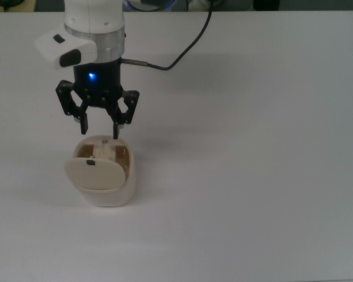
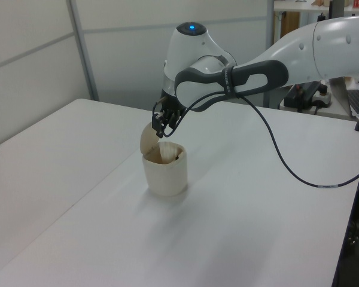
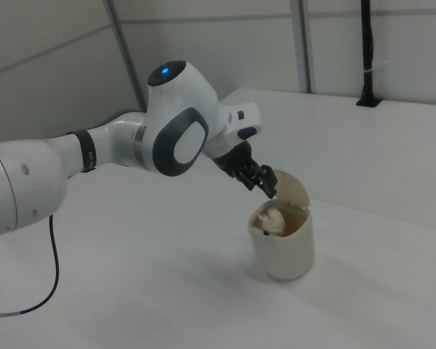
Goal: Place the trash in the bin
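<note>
The gripper [image 1: 100, 128] hangs just above the far rim of the bin [image 1: 103, 187], its jaws spread apart and holding nothing. The trash [image 3: 270, 217] is still falling into the bin, a pale wad visible through the open mouth in the right view. The lid [image 1: 95, 174] stands swung up and open (it leans to the side away from the arm in the right view).

In my judgement the drop step is nearly complete, and the task is all but finished. The next move calls for a clean lift upward and away, with the fingers kept clear of the raised lid and the rim so the light container is not tipped or dragged.

The counter [image 1: 253, 147] is plain white and smooth, carrying only the bin in the working area. A dark cable [image 1: 182, 50] trails from the arm across it. In the left view, pale wall panels stand behind the counter, and further equipment sits at the left view's right edge, too indistinct to identify.
</note>
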